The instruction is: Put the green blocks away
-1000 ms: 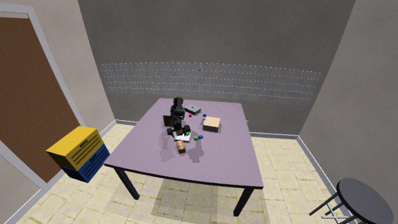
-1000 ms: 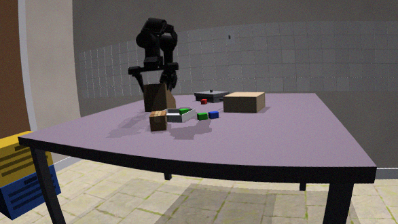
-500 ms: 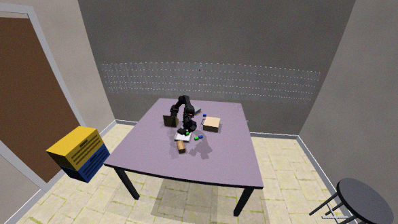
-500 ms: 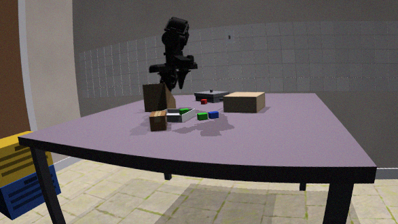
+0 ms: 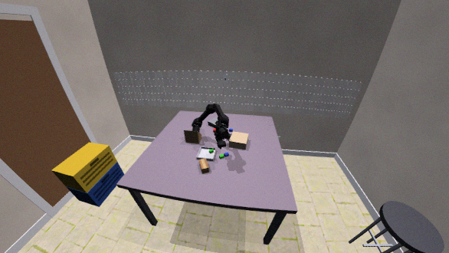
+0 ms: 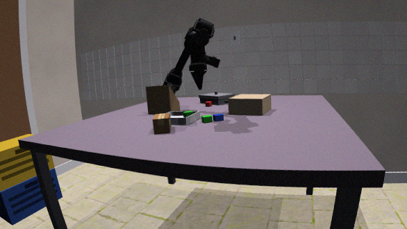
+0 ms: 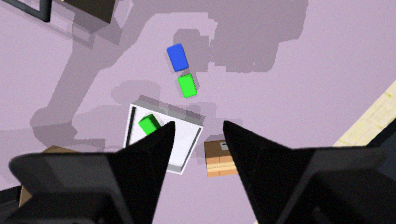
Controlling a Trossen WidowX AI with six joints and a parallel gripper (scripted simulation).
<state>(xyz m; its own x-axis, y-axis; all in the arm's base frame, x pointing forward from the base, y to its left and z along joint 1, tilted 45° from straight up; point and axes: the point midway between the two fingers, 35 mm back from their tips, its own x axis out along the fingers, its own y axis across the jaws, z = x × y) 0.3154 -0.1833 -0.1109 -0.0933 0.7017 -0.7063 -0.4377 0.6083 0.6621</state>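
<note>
A white open-topped basket stands on the purple table with one green block (image 7: 148,124) inside it. It also shows in the exterior view (image 6: 184,116). A second green block (image 7: 187,85) lies on the table just beyond the basket, next to a blue block (image 7: 177,57). A red block (image 6: 208,103) lies farther back by a dark grey lid (image 6: 216,98). My gripper (image 7: 199,125) hangs high above the table, just to the right of the basket, with its fingers partly apart and nothing between them. In the exterior view the gripper (image 6: 199,84) points downward.
A small cardboard box (image 7: 220,158) lies beside the basket. A large tan closed box (image 6: 249,104) stands to the right of the blocks. A brown box (image 6: 161,100) stands behind the basket, by the arm's base.
</note>
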